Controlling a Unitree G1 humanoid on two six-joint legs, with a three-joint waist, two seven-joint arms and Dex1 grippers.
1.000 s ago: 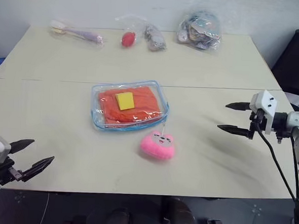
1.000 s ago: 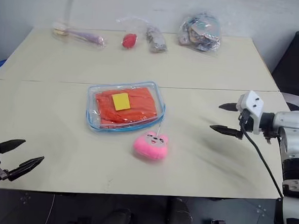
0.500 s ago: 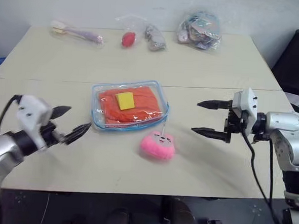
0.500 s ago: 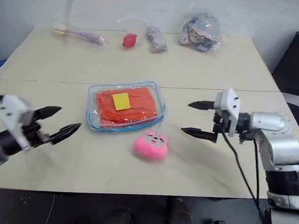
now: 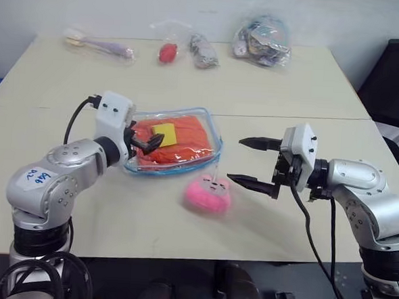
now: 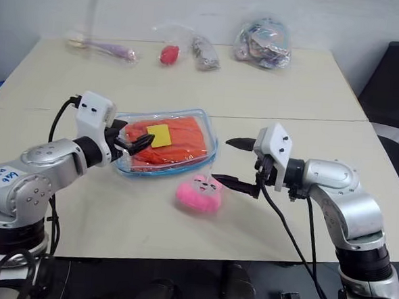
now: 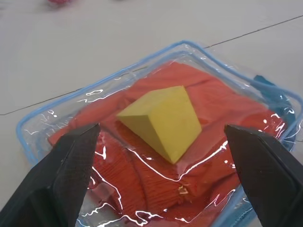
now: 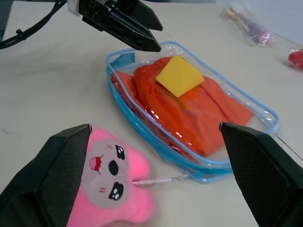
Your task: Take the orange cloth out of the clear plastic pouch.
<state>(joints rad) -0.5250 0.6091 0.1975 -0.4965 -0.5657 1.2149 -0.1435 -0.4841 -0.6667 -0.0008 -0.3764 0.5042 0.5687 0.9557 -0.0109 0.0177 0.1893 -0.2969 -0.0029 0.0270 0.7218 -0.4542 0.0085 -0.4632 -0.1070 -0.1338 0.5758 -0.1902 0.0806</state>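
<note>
left eye view: beige counter (image 5: 270,99) with a seam across the middle, carrying everything. clear plastic pouch (image 5: 211,126) with blue zipper trim lies flat near the counter middle, just in front of the seam line on the near half. orange cloth (image 5: 187,136) sits folded inside the pouch, filling most of it, with a yellow wedge-shaped block (image 5: 164,134) on top of it, over the clear plastic. in the left wrist view the cloth (image 7: 208,109) is fully under the shiny film and the blue trim runs round it.

left gripper (image 5: 148,141) comes in from the left side of the pouch, fingers (image 7: 71,165) spread wide apart, tips over the pouch's left edge near the yellow block; cannot tell if they touch the plastic. nothing between them.

right gripper (image 5: 253,164) is to the right of the pouch, pointing left toward it, fingers (image 5: 250,184) spread wide, one above the other, empty, apart from the pouch. lower finger tip is just beside the pink plush toy (image 5: 208,194), which lies on the counter in front of the pouch's right corner, close to it; a thin cord runs from the toy toward the pouch.

far edge of the counter: big clear bag of mixed items (image 5: 264,40) at right, small bag with a red thing (image 5: 167,52) and a grey thing (image 5: 203,50) in the middle, long purple item in a bag (image 5: 101,45) at left. all well apart from the pouch.
</note>
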